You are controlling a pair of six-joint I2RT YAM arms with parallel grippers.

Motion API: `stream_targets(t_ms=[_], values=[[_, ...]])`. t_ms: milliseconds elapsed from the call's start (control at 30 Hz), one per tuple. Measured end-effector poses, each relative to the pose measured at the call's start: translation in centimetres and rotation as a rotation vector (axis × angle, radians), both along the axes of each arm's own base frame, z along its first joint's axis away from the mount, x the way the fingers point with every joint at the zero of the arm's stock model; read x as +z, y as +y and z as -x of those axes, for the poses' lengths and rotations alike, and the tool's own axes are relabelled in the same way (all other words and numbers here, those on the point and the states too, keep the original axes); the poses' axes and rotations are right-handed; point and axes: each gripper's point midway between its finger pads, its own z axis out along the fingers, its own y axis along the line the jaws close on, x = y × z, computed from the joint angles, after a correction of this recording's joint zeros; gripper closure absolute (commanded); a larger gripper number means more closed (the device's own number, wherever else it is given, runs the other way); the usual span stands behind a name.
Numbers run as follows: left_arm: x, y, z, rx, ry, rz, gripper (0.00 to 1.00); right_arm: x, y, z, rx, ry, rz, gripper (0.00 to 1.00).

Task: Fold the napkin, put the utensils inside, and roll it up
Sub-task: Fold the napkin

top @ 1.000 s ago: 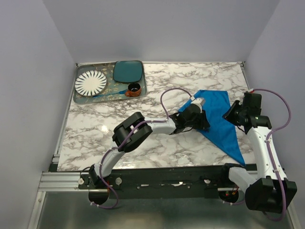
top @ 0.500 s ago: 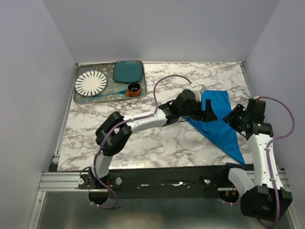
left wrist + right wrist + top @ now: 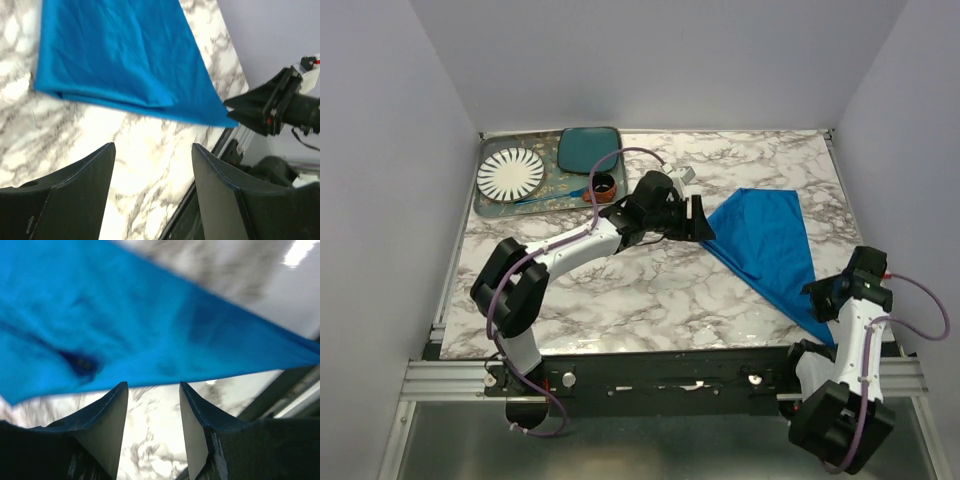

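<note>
Nearest, the right gripper (image 3: pixel 825 297) has drawn back to the near edge of the glossy marble table (image 3: pixel 650 290), jaws spread and empty. The napkin (image 3: pixel 770 245), soft matte blue cloth, now lies released at right as a doubled triangle. The left gripper (image 3: pixel 697 217), jaws also apart and empty, has swung leftward off it. It points away from the far tray (image 3: pixel 480 203), where the slim blue utensil (image 3: pixel 552 197) lies. The right gripper is going down to the napkin's near corner, so gripping the cloth likely comes next.

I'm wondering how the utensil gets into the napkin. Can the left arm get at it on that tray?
Probably yes. The utensil lies uncovered on the tray, close beside that arm. The left gripper is open and empty but points away, so it must swing back.
</note>
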Motion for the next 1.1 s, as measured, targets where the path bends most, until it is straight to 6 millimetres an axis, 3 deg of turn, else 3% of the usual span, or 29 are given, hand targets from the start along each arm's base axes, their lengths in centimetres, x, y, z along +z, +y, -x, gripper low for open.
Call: stream_targets(t_ms=[67, 167, 333, 733, 933, 1100], values=[[-0.4, 0.4, 1.3, -0.025, 0.014, -0.019, 0.28, -1.0, -1.4, 1.7, -0.148, 0.047, -0.013, 0.49], [1.0, 0.6, 2.6, -0.058, -0.007, -0.011, 0.28, -1.7, -2.4, 3.6, -0.278, 0.101, -0.018, 0.5], [3.8, 0.8, 3.3, -0.085, -0.056, 0.039, 0.28, -2.4, -3.0, 4.8, -0.367, 0.165, -0.029, 0.53], [4.3, 1.7, 2.6, -0.1, -0.041, 0.068, 0.29, -3.8, -2.9, 5.8, -0.353, 0.297, -0.067, 0.65], [4.9, 3.6, 1.2, -0.068, -0.049, 0.082, 0.29, -4.3, -2.7, 6.0, -0.346, 0.339, -0.087, 0.62], [5.3, 4.5, 0.2, -0.049, -0.053, 0.103, 0.29, -4.6, -2.9, 5.8, -0.345, 0.349, -0.09, 0.53]])
